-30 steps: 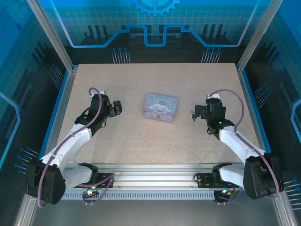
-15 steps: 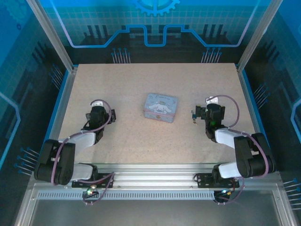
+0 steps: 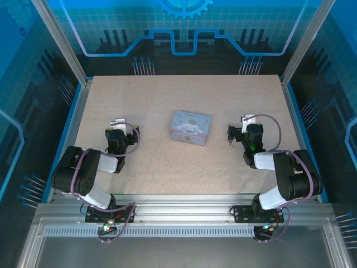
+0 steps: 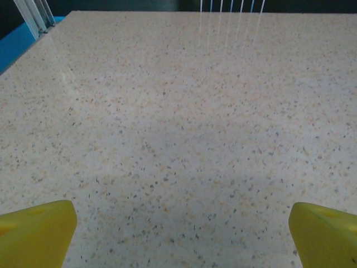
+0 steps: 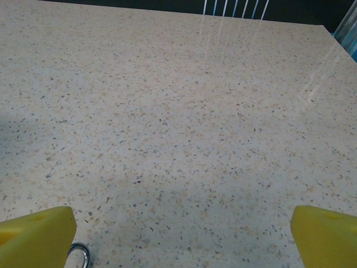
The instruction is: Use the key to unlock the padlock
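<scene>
**Top external view.** The speckled beige desk (image 3: 167,164) carries a pale blue, cartoon-printed rectangular tin (image 3: 191,127) at its centre. The padlock (image 3: 229,134), a tiny blackish lump, lies on the desk to the right of the tin, just beside the wrist of the right arm (image 3: 252,137). No key can be told apart from it at this size. The left arm (image 3: 114,142) is folded low, well apart from both tin and padlock. How wide the jaws stand is not legible from above.

**Left wrist view.** Two yellow pads (image 4: 34,233) sit in the lower corners, so the left jaws stand wide open and hold nothing. Speckled desk lies between them.

**Right wrist view.** The right jaws are equally wide open and empty, with yellow pads (image 5: 34,234) in the lower corners. A small silver metal loop (image 5: 80,254) peeps in by the left pad, but whether it is a shackle or a key ring cannot be told. This view adds that metallic detail, while the view from above gives the padlock's place relative to the tin.

**Step in hand (judgement).** This is the approach, with nothing grasped yet. The right jaws would do well to turn left and down until the lump is centred. Key and body should be told apart before the jaws close squarely on one part, and the left arm should cross to steady the other. A glancing touch could skid so small an object.
</scene>
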Controlling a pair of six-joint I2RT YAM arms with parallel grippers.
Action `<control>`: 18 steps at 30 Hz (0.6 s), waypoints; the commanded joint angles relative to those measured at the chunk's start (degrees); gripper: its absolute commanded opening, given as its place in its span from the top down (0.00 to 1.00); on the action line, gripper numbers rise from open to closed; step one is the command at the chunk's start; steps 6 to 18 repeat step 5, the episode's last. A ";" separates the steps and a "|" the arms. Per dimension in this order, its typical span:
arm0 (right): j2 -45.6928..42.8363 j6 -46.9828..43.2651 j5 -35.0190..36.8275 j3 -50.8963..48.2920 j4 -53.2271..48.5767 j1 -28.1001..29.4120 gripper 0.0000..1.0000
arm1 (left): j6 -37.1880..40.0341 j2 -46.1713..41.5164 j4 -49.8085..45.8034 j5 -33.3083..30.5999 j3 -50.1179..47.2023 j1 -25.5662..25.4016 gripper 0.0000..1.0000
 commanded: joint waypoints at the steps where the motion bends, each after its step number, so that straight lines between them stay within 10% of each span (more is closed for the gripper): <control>1: 0.14 -0.36 -1.53 0.48 1.65 -0.97 0.00 | 0.25 -0.37 2.26 0.06 1.46 0.94 0.01; 18: 0.04 -0.44 -2.62 0.23 2.04 -1.45 0.00 | 0.25 -0.34 2.32 0.12 1.45 0.98 0.01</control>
